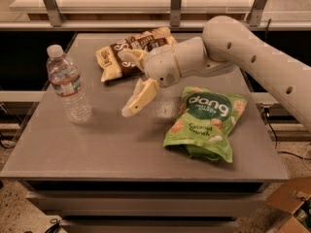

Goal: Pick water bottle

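The water bottle (69, 85) is clear ribbed plastic with a white cap and a red and white label band. It stands upright on the left side of the grey table (121, 149). My gripper (128, 80) is to the right of the bottle, low over the table and apart from it. Its cream fingers (141, 96) are spread open, point left at the bottle and hold nothing.
A brown and white snack bag (127, 52) lies at the back of the table, just behind my gripper. A green Dang chips bag (206, 123) lies at the right, under my arm. A metal rail (146, 25) runs behind the table.
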Controlling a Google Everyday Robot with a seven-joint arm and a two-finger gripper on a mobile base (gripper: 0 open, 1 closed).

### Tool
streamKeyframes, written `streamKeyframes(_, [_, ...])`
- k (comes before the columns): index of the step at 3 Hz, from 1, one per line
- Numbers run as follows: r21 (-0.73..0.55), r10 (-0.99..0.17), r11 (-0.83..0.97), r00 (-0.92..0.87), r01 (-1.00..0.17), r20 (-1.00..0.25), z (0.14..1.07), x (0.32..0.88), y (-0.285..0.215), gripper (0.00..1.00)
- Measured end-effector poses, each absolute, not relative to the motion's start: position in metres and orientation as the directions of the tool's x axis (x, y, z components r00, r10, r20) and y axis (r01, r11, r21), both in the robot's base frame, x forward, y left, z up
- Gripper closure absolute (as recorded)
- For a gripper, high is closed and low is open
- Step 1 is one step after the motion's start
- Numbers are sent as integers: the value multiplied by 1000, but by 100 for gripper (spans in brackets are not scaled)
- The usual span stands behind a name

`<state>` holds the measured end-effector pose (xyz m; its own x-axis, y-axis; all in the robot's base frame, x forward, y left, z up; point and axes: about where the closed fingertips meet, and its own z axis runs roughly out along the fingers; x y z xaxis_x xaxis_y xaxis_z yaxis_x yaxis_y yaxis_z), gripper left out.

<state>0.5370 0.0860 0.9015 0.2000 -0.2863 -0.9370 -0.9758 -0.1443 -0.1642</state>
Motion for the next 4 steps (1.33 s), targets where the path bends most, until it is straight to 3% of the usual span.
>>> streamKeyframes(1, [-170, -258, -183, 214, -968, -942, 903, 534, 101, 0])
streamKeyframes(2, [-171, -234, -217, 222, -961, -947, 903, 529, 114, 16])
streamKeyframes(4, [-172, -202, -275, 232, -946, -952, 906, 523, 132, 62])
